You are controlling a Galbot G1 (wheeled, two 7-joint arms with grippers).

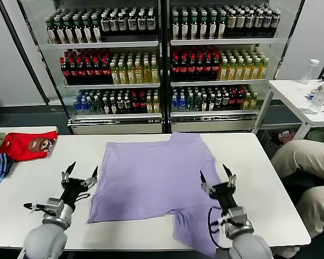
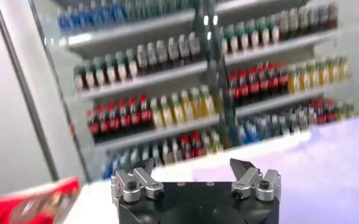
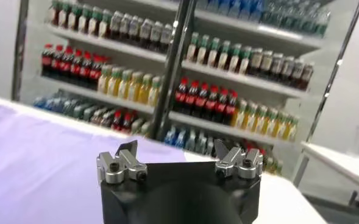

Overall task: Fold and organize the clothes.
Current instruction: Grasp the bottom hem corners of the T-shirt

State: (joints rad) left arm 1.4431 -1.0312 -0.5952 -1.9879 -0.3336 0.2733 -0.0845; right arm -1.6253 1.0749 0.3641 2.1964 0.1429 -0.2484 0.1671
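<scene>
both grippers, left gripper (image 1: pixel 81 174) and right gripper (image 1: pixel 215 176), spread wide, empty; t-shirt (image 1: pixel 151 178) lies flat (sleeve overhanging): pinch edges evenly.

Looks like a lab mock-up of a shop: two glass-door drink coolers (image 1: pixel 162 65) fill the back wall, shelves packed with rows of bottles (image 1: pixel 102 67), retail-style. In front sits a plain white work table (image 1: pixel 32 183), a second white table (image 1: pixel 297 94) to the right holding water bottles (image 1: pixel 318 98).
</scene>
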